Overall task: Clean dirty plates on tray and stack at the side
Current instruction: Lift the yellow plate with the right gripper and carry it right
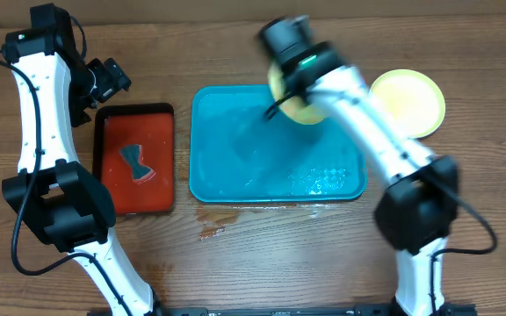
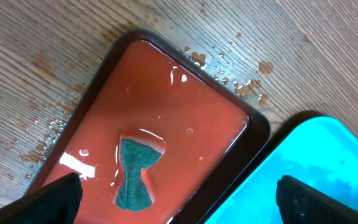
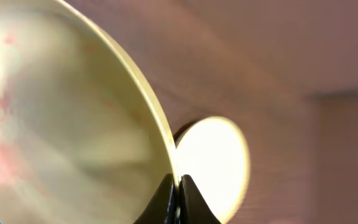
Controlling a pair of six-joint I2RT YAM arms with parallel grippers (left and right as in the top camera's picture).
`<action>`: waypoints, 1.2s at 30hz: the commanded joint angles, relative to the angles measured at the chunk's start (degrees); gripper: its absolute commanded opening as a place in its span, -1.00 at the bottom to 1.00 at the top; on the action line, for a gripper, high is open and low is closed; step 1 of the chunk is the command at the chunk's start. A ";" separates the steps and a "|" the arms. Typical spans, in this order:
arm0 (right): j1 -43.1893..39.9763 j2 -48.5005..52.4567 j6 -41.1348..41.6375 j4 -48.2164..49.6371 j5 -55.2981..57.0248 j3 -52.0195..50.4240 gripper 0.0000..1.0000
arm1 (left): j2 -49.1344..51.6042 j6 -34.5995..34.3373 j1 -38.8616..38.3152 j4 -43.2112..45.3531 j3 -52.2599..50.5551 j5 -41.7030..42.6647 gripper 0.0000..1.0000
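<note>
Our right tool point(image 3: 176, 202) is pinched tight on the rim of a pale yellow-green plate point(image 3: 73, 124). In the wrist view the two fingers meet at 6 o'clock with only the plate's edge between them. The plate fills the left of that view, blurred, with faint red smears towards 9 o'clock; its far rim is cut off by the frame. From overhead the wrist covers most of this plate, and only a crescent shows over the tray point(image 1: 235, 158) near its 1 o'clock corner. It is lifted clear of the tray.

A second plate point(image 1: 408, 103) of the same colour lies flat on the table point(image 1: 279, 254), off the tray at about 2 o'clock, partly behind the right arm.

Our left tool point(image 1: 105, 81) stands wide apart and holds nothing; its dark fingertips point(image 2: 55, 199) barely enter the wrist view at the lower corners. It hovers at the red tray's point(image 1: 148, 197) 11 o'clock. A dark green sponge point(image 1: 134, 163) lies in shallow water in the red tray, which sits at the tray's 9 o'clock. Wet spots point(image 1: 211, 221) mark the table at the tray's 7 o'clock.
</note>
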 commanded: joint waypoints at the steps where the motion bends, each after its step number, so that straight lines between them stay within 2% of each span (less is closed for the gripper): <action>1: -13.92 -2.91 3.43 -1.97 -32.24 1.81 -0.92 | -0.96 1.09 -0.13 0.17 0.74 0.83 0.99; 4: -25.07 -0.92 3.43 -4.83 -49.99 1.77 -0.92 | -0.96 1.07 -0.13 0.17 0.74 0.83 0.99; 6: -32.11 0.72 3.48 -5.90 -56.15 1.40 -0.92 | -0.96 1.07 -0.13 0.17 0.74 0.83 0.99; 13: -47.65 5.31 8.15 -5.29 -58.21 -2.60 -0.92 | -0.96 1.07 -0.13 0.17 0.74 0.83 0.99; 20: -51.30 7.10 8.11 -3.85 -58.12 -2.71 -0.92 | -0.96 1.07 -0.13 0.17 0.74 0.83 1.00; 21: -51.30 7.10 8.11 -3.61 -58.07 -2.71 -0.86 | -0.96 1.07 -0.13 0.17 0.74 0.83 1.00; 22: -51.10 7.10 8.11 -3.45 -58.10 -2.71 -0.71 | -0.96 1.07 -0.13 0.17 0.74 0.83 1.00; 24: -50.60 7.10 8.11 -3.30 -58.10 -2.71 -0.30 | -0.96 1.07 -0.13 0.17 0.74 0.83 0.99; 27: -49.64 7.10 8.13 -3.80 -58.12 -2.71 -0.02 | -0.96 1.07 -0.13 0.17 0.74 0.83 0.99; 28: -49.27 7.10 8.13 -4.24 -58.14 -2.71 0.25 | -0.96 1.07 -0.13 0.17 0.74 0.83 1.00; 30: -48.48 7.10 8.13 -5.75 -58.21 -2.71 1.00 | -0.96 1.07 -0.13 0.17 0.74 0.83 0.99; 34: -47.21 6.36 7.34 -10.12 -60.78 -2.69 1.00 | -0.96 1.07 -0.13 0.17 0.74 0.83 1.00; 36: -47.10 5.03 4.02 -13.09 -64.46 -2.69 1.00 | -0.96 1.07 -0.13 0.17 0.74 0.83 0.99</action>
